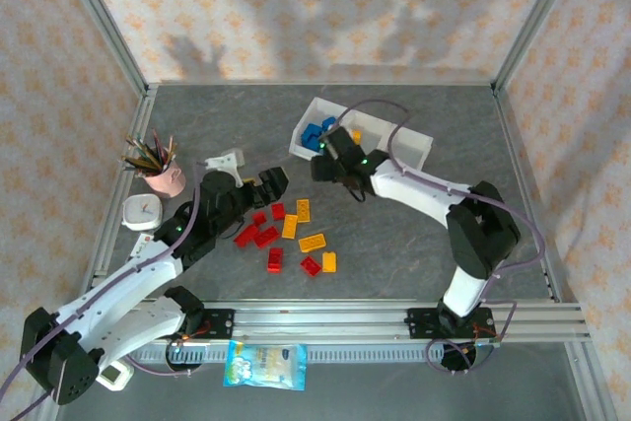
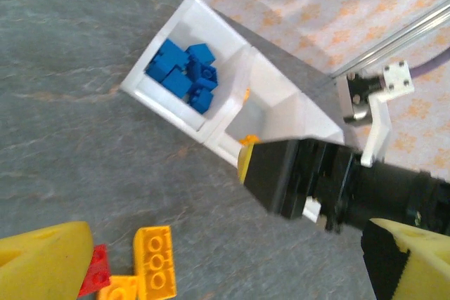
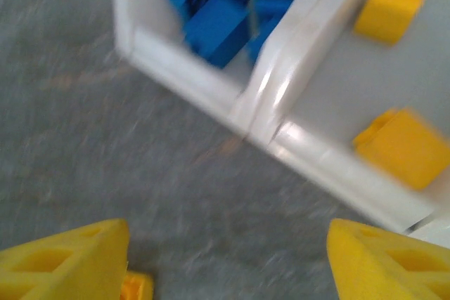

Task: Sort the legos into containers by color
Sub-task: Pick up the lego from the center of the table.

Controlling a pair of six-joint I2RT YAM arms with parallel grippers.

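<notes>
The containers are one long white tray (image 1: 418,148) at the back, its rim (image 3: 267,110) close under the right wrist camera. Blue legos (image 1: 317,132) (image 2: 181,68) (image 3: 223,15) fill the left compartment; yellow legos (image 3: 403,149) lie in the middle one. Red legos (image 1: 266,237) and yellow-orange legos (image 1: 312,242) are scattered on the table. My right gripper (image 1: 330,160) (image 3: 225,265) hangs open and empty just in front of the tray. Over the loose bricks, my left gripper (image 1: 271,187) (image 2: 225,272) is open too, with a yellow-orange brick (image 2: 155,258) and a red brick (image 2: 95,272) beside its left finger.
A pink cup of pencils (image 1: 163,176) and a small white box (image 1: 143,212) stand at the left. A white camera mount sits on the left gripper's wrist. A blue-and-white snack packet (image 1: 264,364) rests on the front rail. The right arm's black wrist (image 2: 295,173) crosses the left wrist view.
</notes>
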